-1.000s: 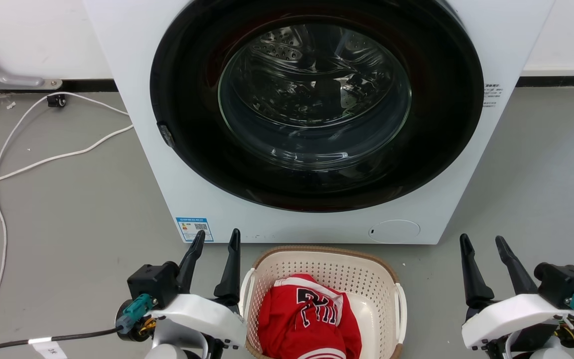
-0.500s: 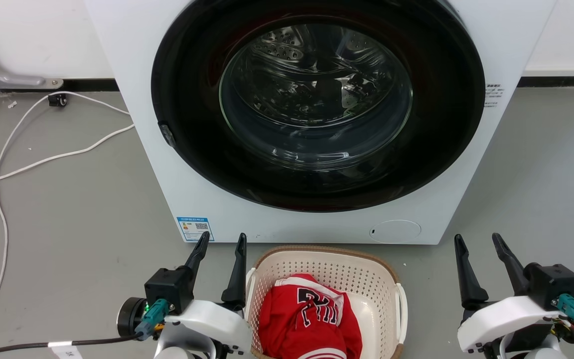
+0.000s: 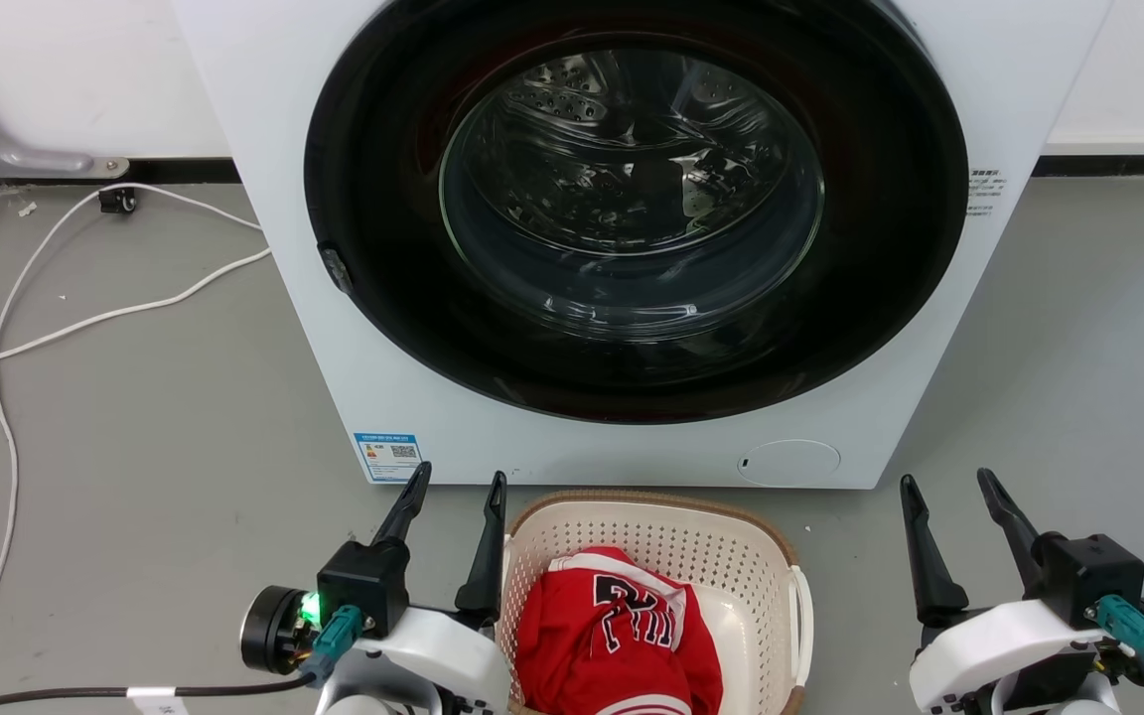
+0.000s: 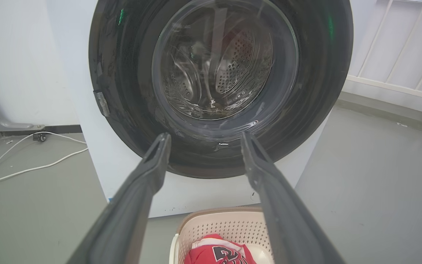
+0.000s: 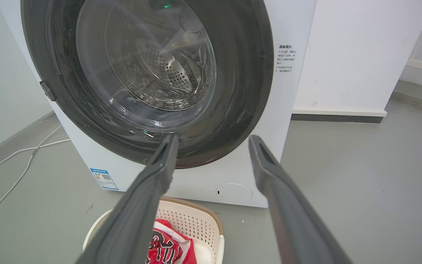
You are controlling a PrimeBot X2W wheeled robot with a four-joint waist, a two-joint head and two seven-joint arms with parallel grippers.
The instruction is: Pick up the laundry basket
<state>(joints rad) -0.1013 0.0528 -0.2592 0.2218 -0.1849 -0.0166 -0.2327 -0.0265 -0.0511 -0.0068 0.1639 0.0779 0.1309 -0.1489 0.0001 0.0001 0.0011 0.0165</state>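
The cream, rounded plastic laundry basket (image 3: 661,526) is patterned all over with small regular holes, and is edged with a brown woven-look rim and white side handles. The crumpled red cloth garment (image 3: 582,645) is marked with black lettering and white trim. The boxy white washing machine (image 3: 582,457) is fitted with a round door ringed in black.

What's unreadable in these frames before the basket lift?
- Head view: the near end of the laundry basket is cut off by the bottom edge.
- Head view: its left handle is partly behind a finger of the left gripper; contact unclear.
- Basket floor: partly covered by the red jersey.
- Side label on the washing machine: print too small to read.
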